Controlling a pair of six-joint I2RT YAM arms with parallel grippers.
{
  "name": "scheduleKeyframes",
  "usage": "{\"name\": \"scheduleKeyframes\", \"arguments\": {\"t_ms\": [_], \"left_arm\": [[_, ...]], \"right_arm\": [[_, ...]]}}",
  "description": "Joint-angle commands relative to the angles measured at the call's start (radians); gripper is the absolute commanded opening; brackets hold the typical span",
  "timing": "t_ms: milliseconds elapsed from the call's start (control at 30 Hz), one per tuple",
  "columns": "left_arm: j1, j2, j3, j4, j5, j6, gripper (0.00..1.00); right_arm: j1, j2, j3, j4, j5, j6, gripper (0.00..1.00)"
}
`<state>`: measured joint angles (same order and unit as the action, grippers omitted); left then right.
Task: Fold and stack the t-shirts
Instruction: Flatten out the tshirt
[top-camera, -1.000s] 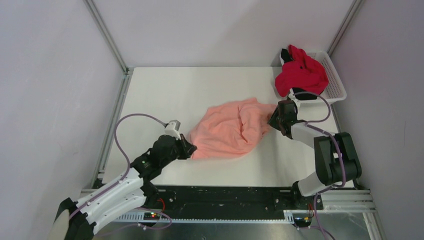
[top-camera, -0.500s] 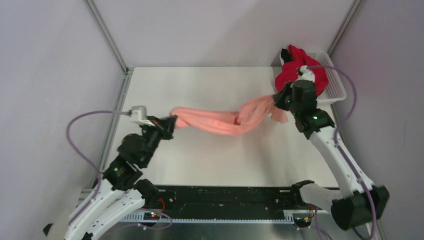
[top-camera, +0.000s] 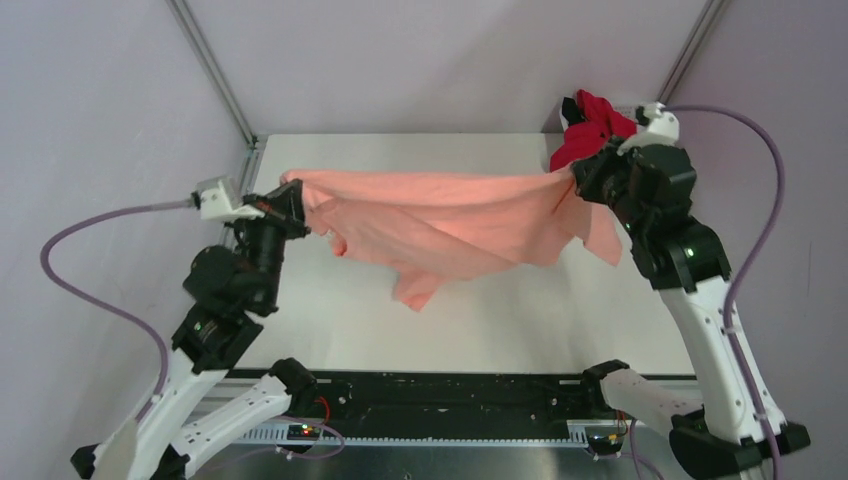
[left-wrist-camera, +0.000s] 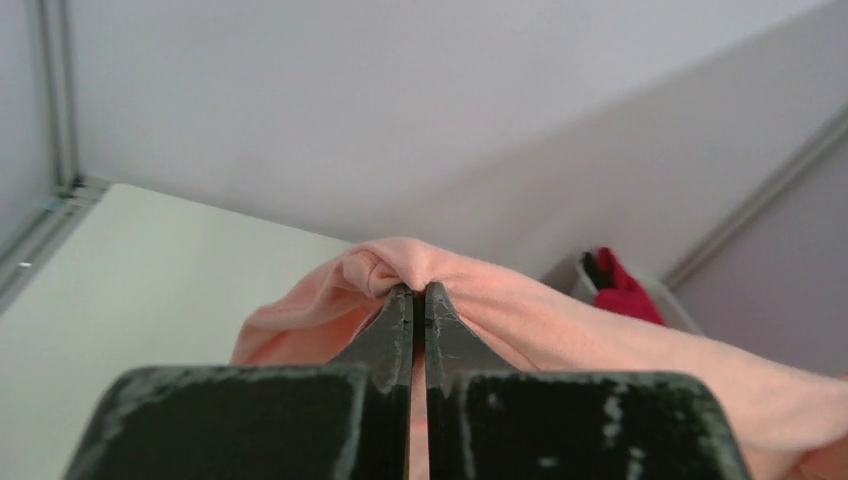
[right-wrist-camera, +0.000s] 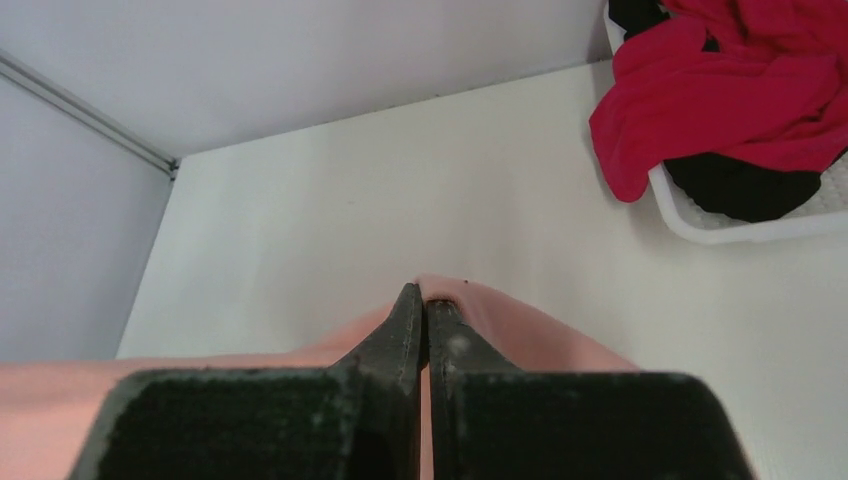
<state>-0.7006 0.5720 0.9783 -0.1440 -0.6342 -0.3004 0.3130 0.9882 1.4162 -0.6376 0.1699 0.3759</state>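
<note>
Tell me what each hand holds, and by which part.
Both hold the pink shirt, stretched in the air between them: the left hand pinches a bunched fold at its left end, the right hand one at its right end.

Top external: fixed high behind the arm bases, looking down and toward the far wall. It takes in the whole desk and both arms.

Left wrist: mounted just behind the left gripper, with its fingers filling the lower frame. It faces nearly level toward the far right corner.

Right wrist: same close mount behind the right gripper, tilted down at the desk's far left.

All three views share the salmon-pink shirt, the red shirt and the desk's far edge.
</note>
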Motion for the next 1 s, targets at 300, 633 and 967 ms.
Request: {"name": "scheduleKeyframes", "arguments": {"t_ms": [300, 633, 967], "left_arm": [[0.364, 0.451, 0.489, 0.008, 0.209, 0.133, 0.0], [0.369, 0.13, -0.067, -0.004, 0.114, -0.039, 0.0], [0.368, 0.046, -0.477, -0.029, 0.086, -0.307, 0.0]], "right_arm": [[-0.055, 0.424, 0.563, -0.04, -0.126, -0.126, 0.0], [-0.066, 0.179, 0.026, -0.108, -0.224, -0.069, 0.0], [-0.073, 0.344, -0.195, -0.057, -0.218, -0.065, 0.03]]}}
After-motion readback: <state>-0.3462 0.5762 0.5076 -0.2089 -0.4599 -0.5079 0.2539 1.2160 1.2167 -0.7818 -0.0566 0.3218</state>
